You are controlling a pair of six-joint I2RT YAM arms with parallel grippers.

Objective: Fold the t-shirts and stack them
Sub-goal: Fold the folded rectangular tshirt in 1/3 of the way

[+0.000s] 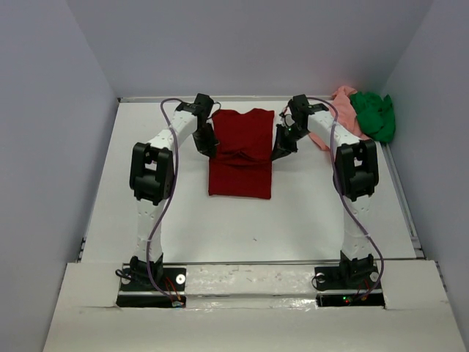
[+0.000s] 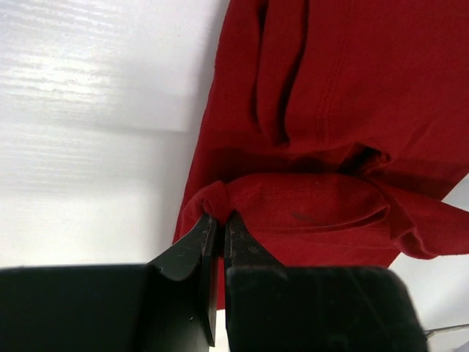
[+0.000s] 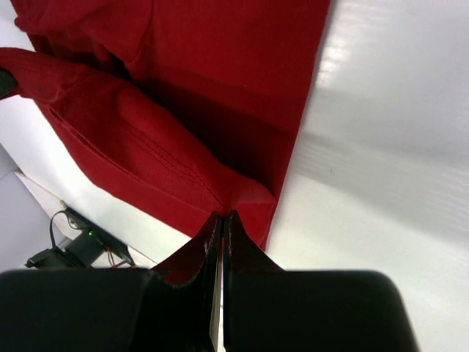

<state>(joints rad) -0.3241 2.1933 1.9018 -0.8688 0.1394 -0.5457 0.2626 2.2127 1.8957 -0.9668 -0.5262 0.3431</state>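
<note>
The dark red t-shirt (image 1: 240,152) lies in the middle of the table, partly folded, with a raised crease across its middle. My left gripper (image 1: 207,143) is shut on a bunched fold at the shirt's left edge (image 2: 217,202). My right gripper (image 1: 282,147) is shut on the shirt's right edge (image 3: 245,198). The shirt fills much of both wrist views (image 2: 330,132) (image 3: 183,95). The salmon pink t-shirt (image 1: 338,110) and the bright green t-shirt (image 1: 374,114) lie crumpled together at the back right corner.
White walls enclose the table (image 1: 220,227) on the left, back and right. Both arm bases sit at the near edge, with cables along the arms. The pink and green heap lies just behind my right arm's elbow (image 1: 357,170).
</note>
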